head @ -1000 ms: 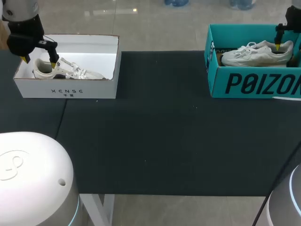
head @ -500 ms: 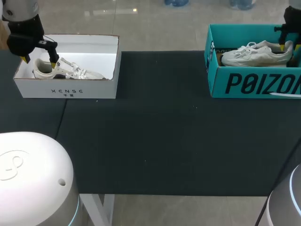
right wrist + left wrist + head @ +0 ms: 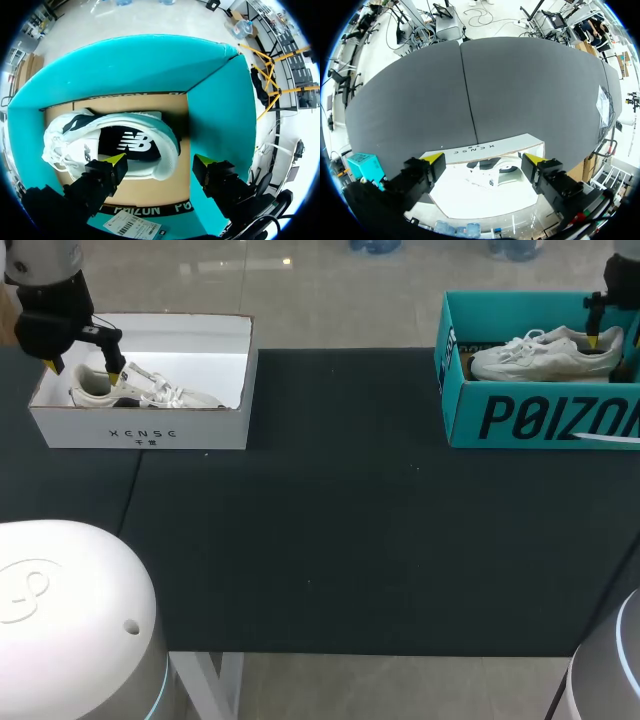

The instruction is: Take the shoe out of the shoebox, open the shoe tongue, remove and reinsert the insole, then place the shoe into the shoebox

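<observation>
A white shoe [image 3: 545, 355] stands on its sole in the teal shoebox [image 3: 540, 418] at the table's far right. My right gripper [image 3: 608, 340] hangs open over the shoe's heel. In the right wrist view, the gripper [image 3: 159, 160] straddles the heel of the shoe [image 3: 125, 145] inside the teal box [image 3: 220, 115], one finger well clear of it. A second white shoe [image 3: 140, 390] lies in a white shoebox [image 3: 140, 430] at the far left. My left gripper [image 3: 82, 372] hovers open above that shoe's heel end, and its wrist view shows the gripper [image 3: 483, 159] wide over the white box [image 3: 480, 149] and the shoe [image 3: 487, 175].
A black mat [image 3: 340, 520] covers the table between the two boxes. A white label [image 3: 132, 229] is stuck on the teal box's front wall. The boxes' upright walls ring both grippers.
The right gripper's fingers narrowed over the shoe's heel and then spread again. The left arm and both shoes kept still.
</observation>
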Motion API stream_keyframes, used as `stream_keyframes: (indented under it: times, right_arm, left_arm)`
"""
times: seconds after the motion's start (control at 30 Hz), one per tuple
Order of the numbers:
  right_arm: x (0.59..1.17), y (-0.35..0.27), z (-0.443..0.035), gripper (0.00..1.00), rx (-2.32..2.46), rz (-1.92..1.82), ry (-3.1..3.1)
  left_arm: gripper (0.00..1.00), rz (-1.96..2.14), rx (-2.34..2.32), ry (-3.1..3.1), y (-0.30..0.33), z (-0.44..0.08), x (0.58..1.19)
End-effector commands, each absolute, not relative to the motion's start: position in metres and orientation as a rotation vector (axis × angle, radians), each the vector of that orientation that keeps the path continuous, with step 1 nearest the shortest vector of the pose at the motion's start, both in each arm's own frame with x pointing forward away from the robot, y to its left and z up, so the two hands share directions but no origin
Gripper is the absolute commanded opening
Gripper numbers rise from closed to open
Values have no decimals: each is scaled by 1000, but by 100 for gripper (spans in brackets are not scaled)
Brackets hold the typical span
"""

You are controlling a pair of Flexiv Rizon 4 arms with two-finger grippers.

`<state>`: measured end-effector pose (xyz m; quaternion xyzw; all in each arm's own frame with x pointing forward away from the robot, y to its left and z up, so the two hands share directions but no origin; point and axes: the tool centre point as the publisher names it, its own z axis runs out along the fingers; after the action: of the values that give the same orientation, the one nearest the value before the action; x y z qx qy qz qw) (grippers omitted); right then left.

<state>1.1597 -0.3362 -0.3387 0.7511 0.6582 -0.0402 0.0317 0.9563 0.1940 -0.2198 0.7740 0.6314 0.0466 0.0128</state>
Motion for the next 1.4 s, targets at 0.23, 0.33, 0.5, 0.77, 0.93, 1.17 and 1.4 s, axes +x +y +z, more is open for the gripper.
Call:
stream_keyframes:
  times: [0.23,0.33,0.5,0.77,0.93,1.17,1.4]
  right_arm:
    - [1165,-340,-341,10,2298,-120,2027]
    - [1165,-340,-341,5,2294,-121,2029]
    - [1164,-340,-339,5,2284,-124,2032]
    - [1159,-343,-340,0,2293,-126,2020]
    - [1156,-343,-338,0,2294,-127,2013]
    - [1154,-341,-326,0,2284,-129,1998]
    - [1154,-339,-300,0,2269,-113,1971]
  left_arm:
    - [100,149,2412,1965,194,-220,956]
    - [100,149,2412,1965,194,-220,956]
    - [100,149,2412,1965,194,-220,956]
    - [100,149,2412,1965,194,-220,956]
    - [100,149,2412,1965,194,-220,956]
    - [100,149,2412,1965,194,-220,956]
    - [100,149,2412,1965,194,-220,956]
